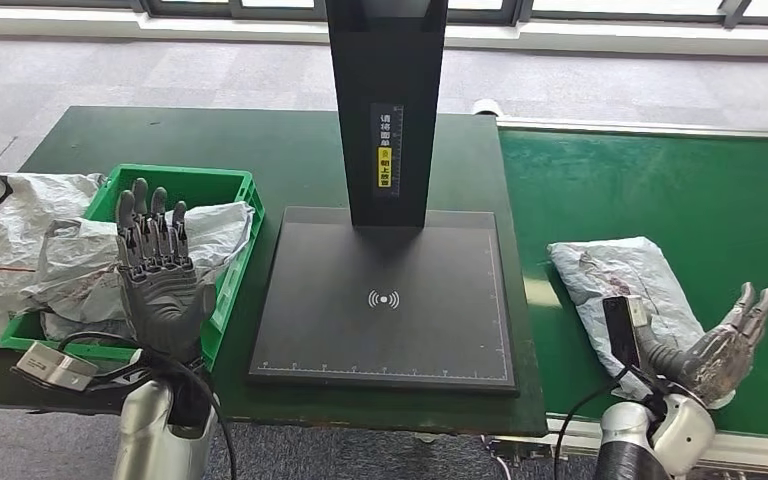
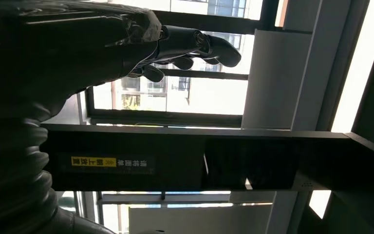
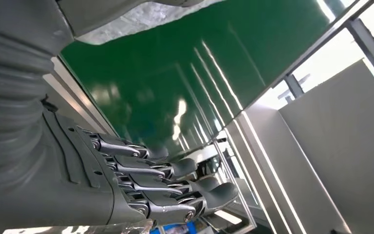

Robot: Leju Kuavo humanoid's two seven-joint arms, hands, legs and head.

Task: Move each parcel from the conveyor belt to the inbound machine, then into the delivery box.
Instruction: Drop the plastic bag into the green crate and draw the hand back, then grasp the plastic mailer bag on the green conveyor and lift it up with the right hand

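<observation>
One grey parcel lies on the green conveyor belt, just beside my right hand, which is spread open at its near end and grips nothing. The inbound machine has a bare plate. The green delivery box on the bench already holds crumpled parcels; my left hand hovers open above them. So I judge this parcel's round not yet begun.

Your scanner plate lies bare, so a hand can pass across it from either side. The black post blocks its far edge. The green bin on your left is heaped with parcels, and another parcel lies on the belt to your right.
</observation>
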